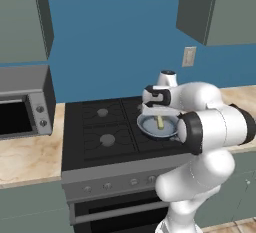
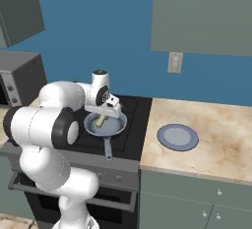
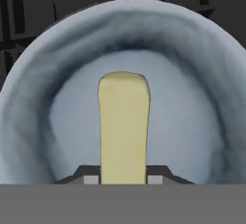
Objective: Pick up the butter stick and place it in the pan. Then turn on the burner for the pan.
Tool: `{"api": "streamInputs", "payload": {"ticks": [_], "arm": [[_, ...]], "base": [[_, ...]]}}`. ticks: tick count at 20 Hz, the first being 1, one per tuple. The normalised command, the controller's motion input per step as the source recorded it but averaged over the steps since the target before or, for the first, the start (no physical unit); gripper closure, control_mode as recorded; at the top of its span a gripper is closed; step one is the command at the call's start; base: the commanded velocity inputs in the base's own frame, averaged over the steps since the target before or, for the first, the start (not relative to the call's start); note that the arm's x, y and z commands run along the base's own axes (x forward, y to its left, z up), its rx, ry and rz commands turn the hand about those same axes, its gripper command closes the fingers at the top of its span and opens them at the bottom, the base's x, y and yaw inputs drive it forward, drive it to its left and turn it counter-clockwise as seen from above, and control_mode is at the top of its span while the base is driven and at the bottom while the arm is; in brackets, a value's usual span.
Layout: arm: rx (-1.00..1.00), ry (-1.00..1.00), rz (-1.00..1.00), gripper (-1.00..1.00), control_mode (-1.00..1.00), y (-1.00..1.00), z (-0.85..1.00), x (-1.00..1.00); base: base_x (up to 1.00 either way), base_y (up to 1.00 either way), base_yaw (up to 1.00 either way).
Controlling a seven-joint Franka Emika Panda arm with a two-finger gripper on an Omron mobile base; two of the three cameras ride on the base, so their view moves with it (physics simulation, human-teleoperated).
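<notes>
The grey-blue pan (image 1: 147, 127) (image 2: 114, 125) (image 3: 192, 122) sits on the front right burner of the black stovetop (image 1: 80, 127), its thin handle (image 2: 107, 149) pointing toward the front edge. My gripper (image 1: 160, 115) (image 2: 103, 115) (image 3: 123, 179) hangs straight down over the pan's middle, shut on the butter stick (image 1: 160, 122) (image 2: 101, 120) (image 3: 124, 122). The pale yellow bar stands between the two fingertips (image 3: 91, 178), its far end low inside the pan, close to the floor. The burner under the pan is hidden by it.
Two free burners (image 1: 102, 112) (image 1: 107, 138) lie left of the pan. A row of knobs (image 1: 133, 181) runs along the stove front. A toaster oven (image 1: 25, 102) stands on the left counter. A flat blue-grey plate (image 2: 177, 137) rests on the right counter.
</notes>
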Motion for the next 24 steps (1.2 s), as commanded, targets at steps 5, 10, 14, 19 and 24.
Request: {"api": "streamInputs", "payload": {"ticks": [5, 10, 14, 19, 24], "arm": [[0.00, 0.00, 0.00, 1.00, -1.00, -0.15, -0.34, 0.05], [0.00, 0.00, 0.00, 1.00, -1.00, -0.16, -0.34, 0.00], [0.00, 0.00, 0.00, 1.00, -1.00, -0.03, -0.27, 0.00], [0.00, 0.00, 0.00, -1.00, -1.00, 0.00, -0.16, 0.07], [0.00, 0.00, 0.00, -1.00, -1.00, 0.00, 0.00, 0.01]], "base": [[0.00, 0.00, 0.00], [0.00, 0.00, 0.00], [0.00, 0.00, 0.00], [0.00, 0.00, 0.00], [0.00, 0.00, 0.00]]}}
